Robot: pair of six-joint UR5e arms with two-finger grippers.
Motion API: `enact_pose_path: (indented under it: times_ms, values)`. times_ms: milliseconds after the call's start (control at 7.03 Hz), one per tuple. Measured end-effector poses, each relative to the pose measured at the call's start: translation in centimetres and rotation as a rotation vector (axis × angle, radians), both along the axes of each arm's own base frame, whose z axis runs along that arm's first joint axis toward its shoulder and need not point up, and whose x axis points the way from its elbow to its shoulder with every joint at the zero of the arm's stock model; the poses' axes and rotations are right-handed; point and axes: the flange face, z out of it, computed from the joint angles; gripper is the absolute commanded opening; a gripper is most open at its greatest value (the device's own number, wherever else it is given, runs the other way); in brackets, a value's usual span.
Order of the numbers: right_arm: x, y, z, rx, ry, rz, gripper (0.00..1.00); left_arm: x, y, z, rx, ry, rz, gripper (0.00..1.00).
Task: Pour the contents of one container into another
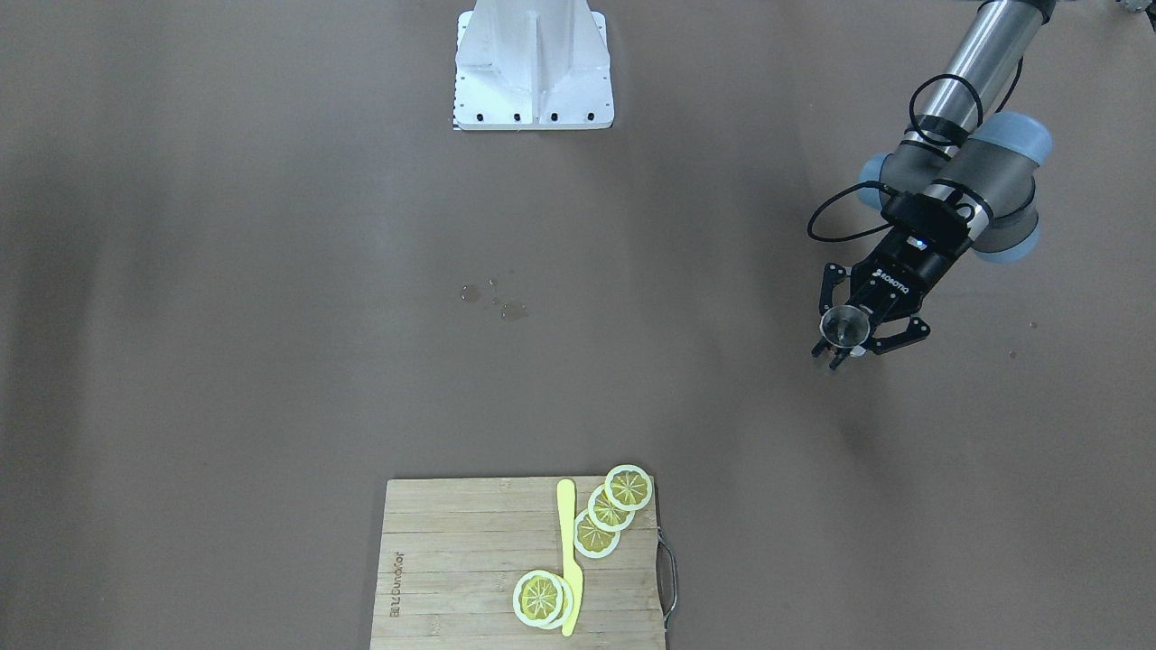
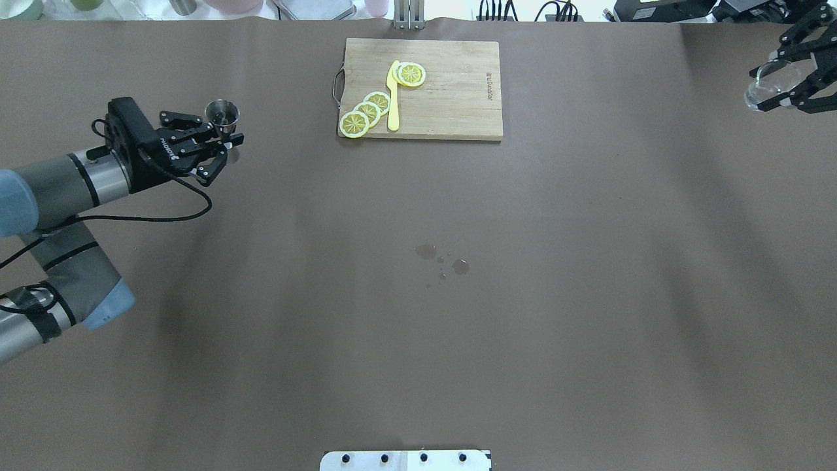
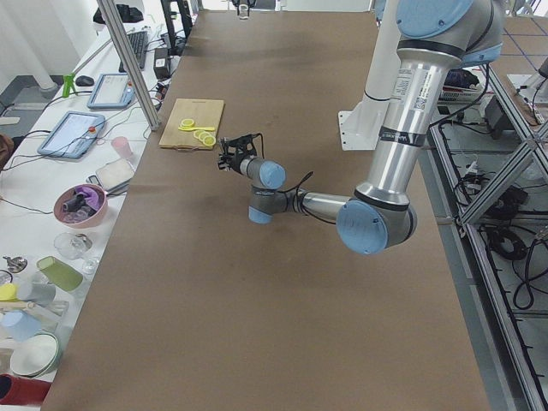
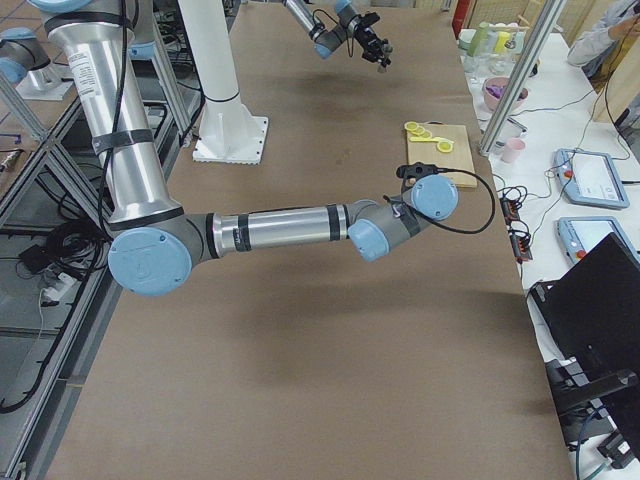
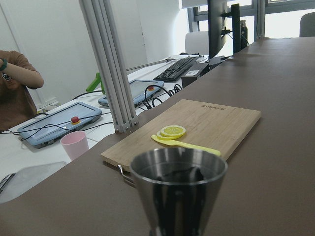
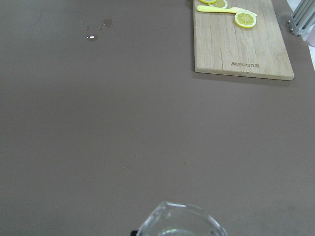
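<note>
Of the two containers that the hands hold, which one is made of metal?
The small cone-shaped cup in the left hand: it is shiny steel. The vessel in the right hand is clear glass.

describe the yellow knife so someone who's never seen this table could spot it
The wooden cutting board sits at the table edge opposite the robot's base. Toward its metal-handle end lies a yellow knife among lemon slices. It is the only long, thin piece; the slices are round.
</note>
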Motion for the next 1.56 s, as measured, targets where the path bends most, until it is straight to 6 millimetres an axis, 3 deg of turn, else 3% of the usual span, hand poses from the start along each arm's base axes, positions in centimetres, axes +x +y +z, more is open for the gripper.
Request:
enact_pose_path:
  times_ms: [284, 569, 853, 995, 1564]
  values:
    - [1.1, -0.3, 3.1, -0.013, -0.004, -0.002, 0.0, -0.5, 0.3, 0.9, -0.158, 0.138, 0.028, 0.0]
    - [1.3, -0.7, 3.4, -0.018, 0.015, 0.011, 0.0, 1.4, 1.2, 1.7, -0.229, 0.195, -0.024, 0.0]
    - [1.3, -1.7, 1.9, -0.032, 0.035, 0.039, 0.0, 4.7, 3.7, 2.1, -0.25, 0.229, -0.14, 0.0]
    - [1.3, -2.3, 0.8, -0.045, 0.042, 0.056, 0.0, 4.8, 4.5, 2.7, -0.246, 0.215, -0.174, 0.0]
    - [0.8, -2.8, -4.0, -0.16, 0.06, 0.154, 0.0, 2.1, 5.7, 5.4, -0.234, 0.13, -0.197, 0.0]
